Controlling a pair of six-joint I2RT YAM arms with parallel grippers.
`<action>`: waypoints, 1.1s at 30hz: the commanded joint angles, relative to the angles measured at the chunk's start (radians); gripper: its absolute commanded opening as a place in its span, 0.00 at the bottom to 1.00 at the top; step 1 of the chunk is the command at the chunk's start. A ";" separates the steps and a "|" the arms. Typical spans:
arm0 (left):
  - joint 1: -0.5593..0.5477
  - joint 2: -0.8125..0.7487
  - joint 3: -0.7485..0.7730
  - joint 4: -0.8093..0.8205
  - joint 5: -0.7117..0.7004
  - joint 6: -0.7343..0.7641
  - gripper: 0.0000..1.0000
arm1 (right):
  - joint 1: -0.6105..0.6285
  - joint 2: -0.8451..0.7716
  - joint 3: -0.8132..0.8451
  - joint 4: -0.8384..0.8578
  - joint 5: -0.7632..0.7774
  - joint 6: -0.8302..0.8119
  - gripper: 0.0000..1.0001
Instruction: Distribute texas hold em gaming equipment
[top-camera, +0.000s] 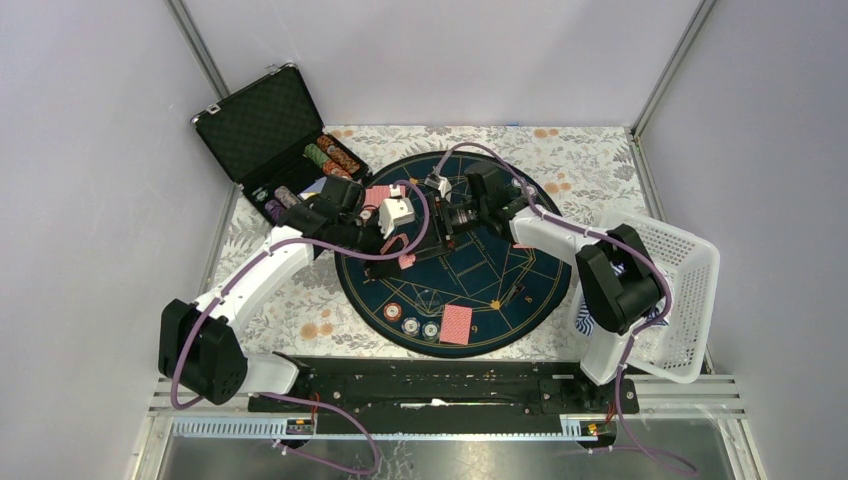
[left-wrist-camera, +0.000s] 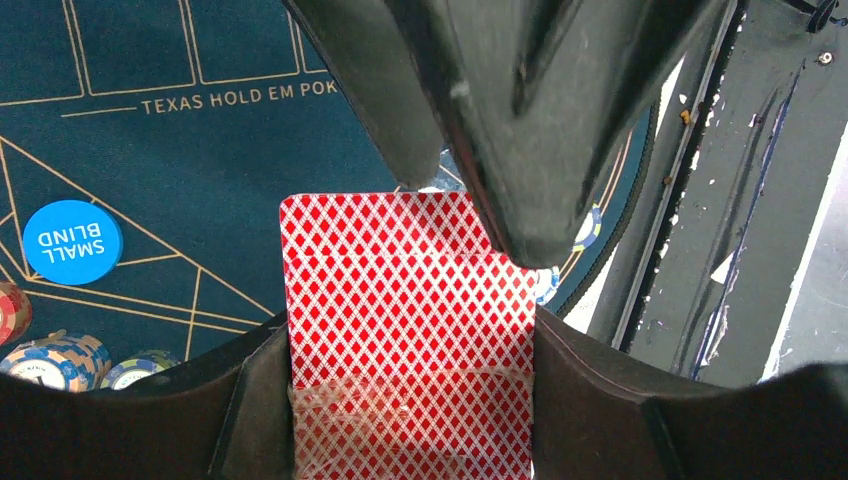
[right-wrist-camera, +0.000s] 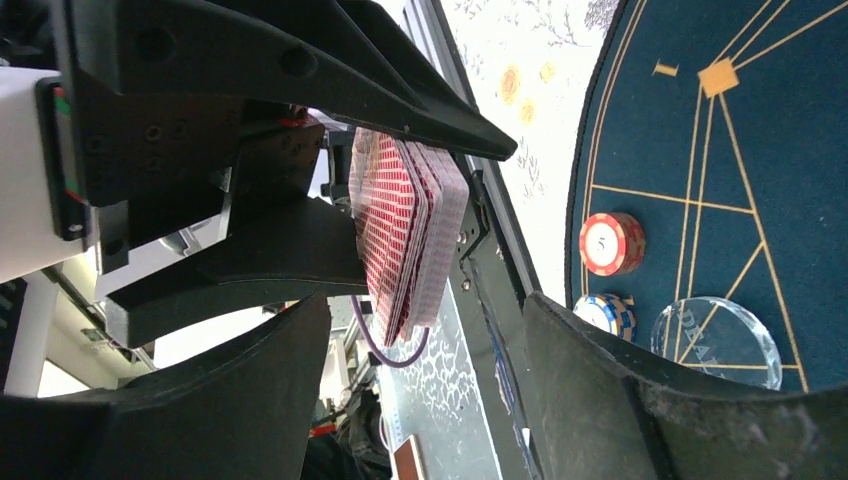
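Observation:
A deck of red-backed playing cards (left-wrist-camera: 410, 330) stands clamped by its long edges in my left gripper (left-wrist-camera: 412, 400), which is shut on it above the round blue poker mat (top-camera: 500, 280). In the right wrist view the same deck (right-wrist-camera: 410, 230) hangs edge-on just ahead of my right gripper (right-wrist-camera: 425, 370), whose jaws stand wide apart. The right gripper's fingers (left-wrist-camera: 520, 130) are short of the deck's top edge. On the mat's near side lie three poker chips (top-camera: 410, 325) and a red-backed card (top-camera: 455, 323). A blue small-blind disc (left-wrist-camera: 72, 242) lies on the mat.
The black case (top-camera: 262, 125) stands open at the back left with rows of chips (top-camera: 335, 155) in it. A white basket (top-camera: 680, 260) sits at the right edge. A red-white chip (right-wrist-camera: 612, 243), a blue-white chip (right-wrist-camera: 605, 313) and a clear disc (right-wrist-camera: 715, 340) lie on the mat.

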 joint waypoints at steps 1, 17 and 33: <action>-0.004 -0.020 0.020 0.025 0.006 0.009 0.00 | 0.028 0.012 0.046 -0.012 0.012 -0.017 0.76; -0.004 -0.049 0.008 0.038 -0.001 0.002 0.00 | -0.010 0.035 0.061 -0.101 0.016 -0.052 0.44; -0.004 -0.041 0.014 0.038 0.002 0.003 0.00 | -0.037 -0.040 0.040 -0.020 -0.017 -0.002 0.54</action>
